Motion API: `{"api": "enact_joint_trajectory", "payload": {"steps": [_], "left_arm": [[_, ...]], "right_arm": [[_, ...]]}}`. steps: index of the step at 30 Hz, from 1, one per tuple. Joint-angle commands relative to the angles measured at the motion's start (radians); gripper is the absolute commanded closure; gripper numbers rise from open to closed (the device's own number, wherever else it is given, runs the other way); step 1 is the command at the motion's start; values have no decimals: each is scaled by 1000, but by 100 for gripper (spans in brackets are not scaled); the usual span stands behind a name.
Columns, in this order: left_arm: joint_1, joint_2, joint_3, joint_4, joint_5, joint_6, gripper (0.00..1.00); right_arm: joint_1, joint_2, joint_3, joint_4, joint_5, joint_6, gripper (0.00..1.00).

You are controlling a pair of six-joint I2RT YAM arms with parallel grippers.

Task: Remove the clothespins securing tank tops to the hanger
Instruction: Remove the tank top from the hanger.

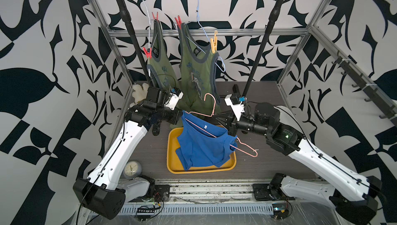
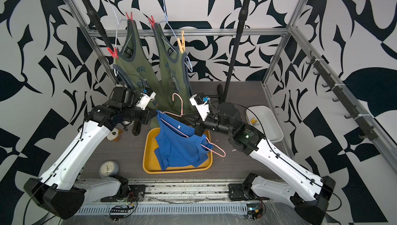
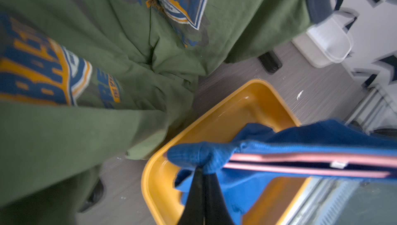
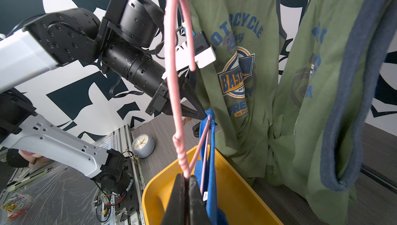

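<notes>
While right hand (image 4: 186, 178) clamps pink wire hanger (image 4: 171, 84) (neck), left hand (image 3: 200, 173), pinching bright blue tank top (image 3: 311, 135), should peel leftward.

tank tops (image 1: 193, 71) crowd rear, right tabletop (image 1: 268, 161) holds white bin

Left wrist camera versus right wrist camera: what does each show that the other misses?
Left wrist only: the white bin. Right wrist only: the right end effector shut on the pink hanger's neck, its hook, the clock. Both: the left end effector shut on the blue tank top, the yellow tray, the green tank tops.
</notes>
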Motion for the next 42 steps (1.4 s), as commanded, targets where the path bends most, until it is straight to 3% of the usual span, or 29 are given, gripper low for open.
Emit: {"api": "enact_joint_trajectory", "payload": {"steps": [1,13,19,27,31,42], "left_arm": [[-1,3,-12,9,-48,-6,100],[13,0,-15,22,-176,-34,100],[19,-3,-33,26,-182,-40,100],[20,-32,-63,-24,-10,12,100],[15,-48,-74,-86,2,85,99],[11,-127,-71,-271,-11,292,68]], "right_arm": [[6,-36,61,28,-3,-24,100],[6,-87,45,-30,33,-46,100],[6,-115,19,-21,50,-46,100],[6,-50,-6,87,64,-45,100],[6,9,-9,149,83,-42,100],[6,114,-23,243,91,-46,100]]}}
